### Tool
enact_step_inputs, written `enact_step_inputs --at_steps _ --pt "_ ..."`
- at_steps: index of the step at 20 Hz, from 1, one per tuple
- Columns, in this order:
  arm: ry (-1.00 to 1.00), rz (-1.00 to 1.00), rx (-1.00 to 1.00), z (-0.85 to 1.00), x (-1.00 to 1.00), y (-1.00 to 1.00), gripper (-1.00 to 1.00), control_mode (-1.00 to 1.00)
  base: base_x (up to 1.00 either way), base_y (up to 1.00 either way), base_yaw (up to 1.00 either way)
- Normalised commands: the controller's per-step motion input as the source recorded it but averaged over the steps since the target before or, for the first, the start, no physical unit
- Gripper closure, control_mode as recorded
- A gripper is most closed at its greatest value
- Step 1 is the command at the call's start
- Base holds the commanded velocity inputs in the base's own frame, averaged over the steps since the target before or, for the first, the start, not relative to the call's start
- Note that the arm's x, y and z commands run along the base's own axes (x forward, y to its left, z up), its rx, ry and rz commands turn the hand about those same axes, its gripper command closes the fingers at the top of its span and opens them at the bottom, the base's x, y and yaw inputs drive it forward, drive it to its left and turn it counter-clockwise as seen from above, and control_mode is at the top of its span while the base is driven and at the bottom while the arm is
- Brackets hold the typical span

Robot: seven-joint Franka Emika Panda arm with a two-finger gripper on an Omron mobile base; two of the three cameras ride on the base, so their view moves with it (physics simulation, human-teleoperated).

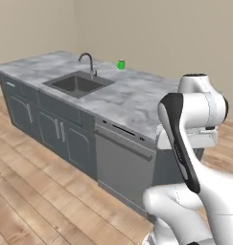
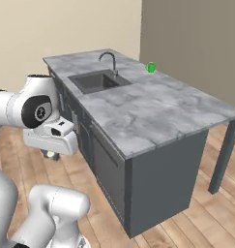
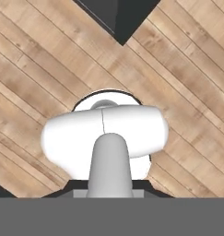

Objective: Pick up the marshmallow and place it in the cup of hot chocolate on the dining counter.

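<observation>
The green cup of hot chocolate (image 1: 121,64) (image 2: 151,67) stands near the far edge of the dining counter (image 1: 132,100) (image 2: 157,106), just beyond the sink. The marshmallow is held between my gripper's fingers. My gripper (image 2: 51,155) hangs low off the counter's near end, over the wooden floor, pointing straight down and far from the cup. Its fingers show as a small blur under the white hand. The hand view looks down past my own body at the floor.
A dark sink (image 1: 77,83) (image 2: 97,81) with a curved faucet (image 1: 89,62) (image 2: 109,60) is set into the counter. Grey cabinet fronts and a dishwasher panel (image 1: 120,162) face me. A counter leg (image 2: 225,150) stands at the right, and wooden floor lies all around.
</observation>
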Motion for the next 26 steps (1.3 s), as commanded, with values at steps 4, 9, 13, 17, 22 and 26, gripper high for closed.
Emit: enact_step_inputs --at_steps 4,9,13,17,22,26 --pt "0.0 0.0 0.0 0.0 0.0 0.0 1.0 1.0 0.0 -1.0 -0.24" --pt "0.0 0.0 0.0 0.0 0.0 0.0 1.0 1.0 0.0 -1.0 -0.24" --pt "0.0 0.0 0.0 0.0 0.0 0.0 1.0 1.0 0.0 -1.0 -0.21" --pt "0.0 0.0 0.0 0.0 0.0 0.0 1.0 1.0 0.14 -1.0 -0.16" --pt "0.0 0.0 0.0 0.0 0.0 0.0 1.0 1.0 0.67 -1.0 0.01" --pt "0.0 0.0 0.0 0.0 0.0 0.0 1.0 1.0 0.81 -1.0 0.15"
